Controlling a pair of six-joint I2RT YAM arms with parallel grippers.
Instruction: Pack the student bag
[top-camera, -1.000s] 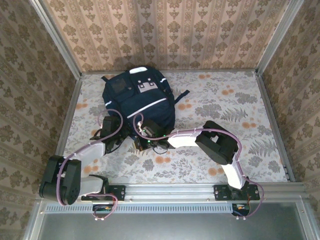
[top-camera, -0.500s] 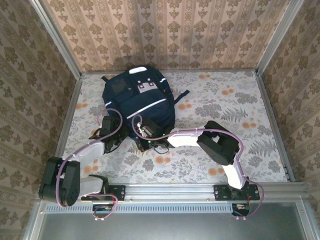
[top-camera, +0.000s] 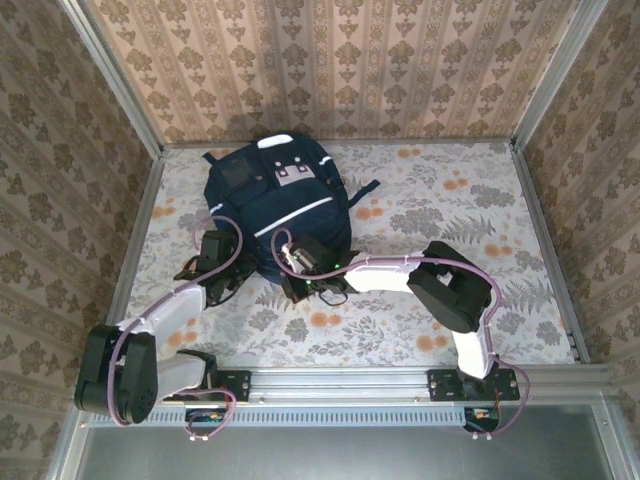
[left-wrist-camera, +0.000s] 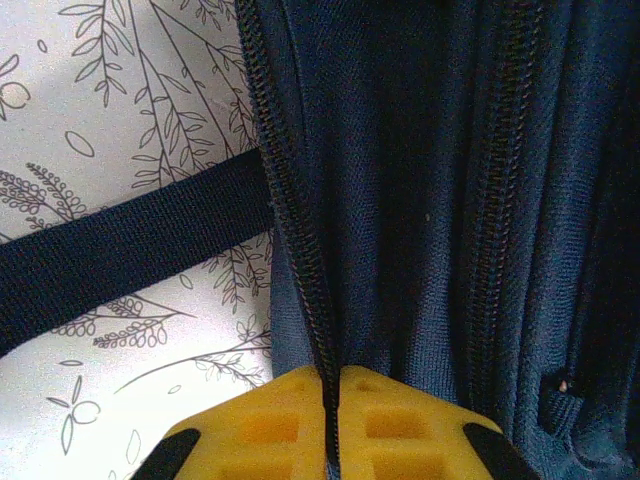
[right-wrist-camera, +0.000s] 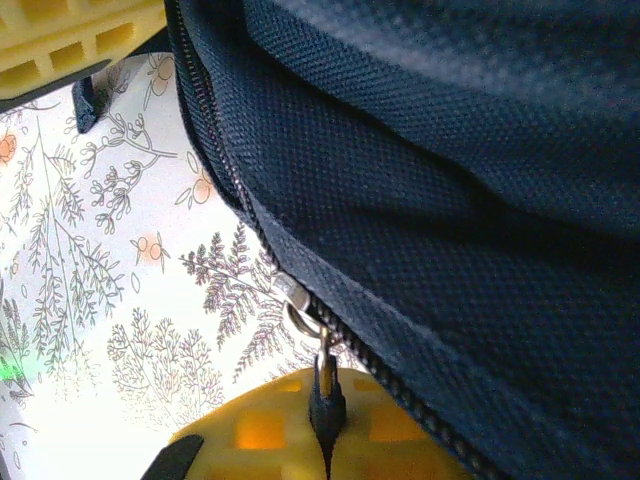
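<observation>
My two tools are both at the near end of the student bag (top-camera: 278, 205), which lies flat on the tabletop (top-camera: 450, 200), left of centre and reaching back almost to the far wall. The bag is navy fabric with a thin white trim line (top-camera: 295, 215) slanting across its front. It has a grey patch (top-camera: 293, 175) higher up and a white patch (top-camera: 277, 141) at its far end. The grey patch carries some small dark marks, too small for me to read as letters or a logo.

My left tool (left-wrist-camera: 333, 420) is closed. In its wrist view the two yellow pads (left-wrist-camera: 255, 430) meet with a zip track (left-wrist-camera: 300, 250) of the bag running straight down between them, so I am pinching the bag's fabric along that zip. A dark webbing strap (left-wrist-camera: 120, 250) leaves the bag here and lies across the leaf-printed tabletop cover.

My right tool (right-wrist-camera: 325, 440) is closed too. Its yellow pads nip the small dark zip pull (right-wrist-camera: 322, 385), which hangs from a metal slider (right-wrist-camera: 298, 300) on another zip track along the bag's edge. From above, the left tool (top-camera: 228, 283) sits at the bag's near-left corner. The right tool (top-camera: 300, 285) is just beside it along the near edge.
</observation>
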